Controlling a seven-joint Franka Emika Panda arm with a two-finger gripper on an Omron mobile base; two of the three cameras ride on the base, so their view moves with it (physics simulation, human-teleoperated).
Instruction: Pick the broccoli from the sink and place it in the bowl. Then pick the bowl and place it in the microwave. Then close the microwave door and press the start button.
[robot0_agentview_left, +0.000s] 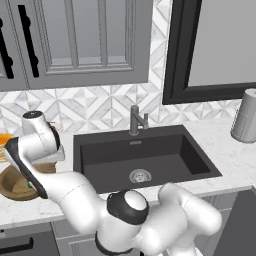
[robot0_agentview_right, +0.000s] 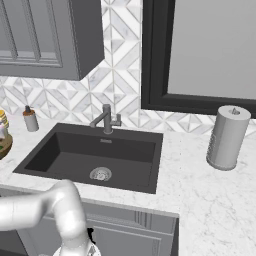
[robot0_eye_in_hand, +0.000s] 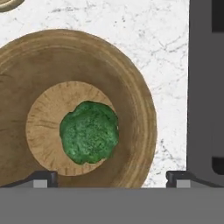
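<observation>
Green lumpy broccoli sits in the wide, shallow wooden bowl
The two-finger gripper hangs open and empty above; a rim grasp could tilt the bowl and spill it

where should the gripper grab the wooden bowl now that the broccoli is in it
Probably the rim, from above. The bowl is wide and shallow, too broad to span, and sits flat on the marble counter. The broccoli fills its centre, so one finger inside the wall and one outside, on the rim arc nearest the open gripper, should clear it.
</observation>
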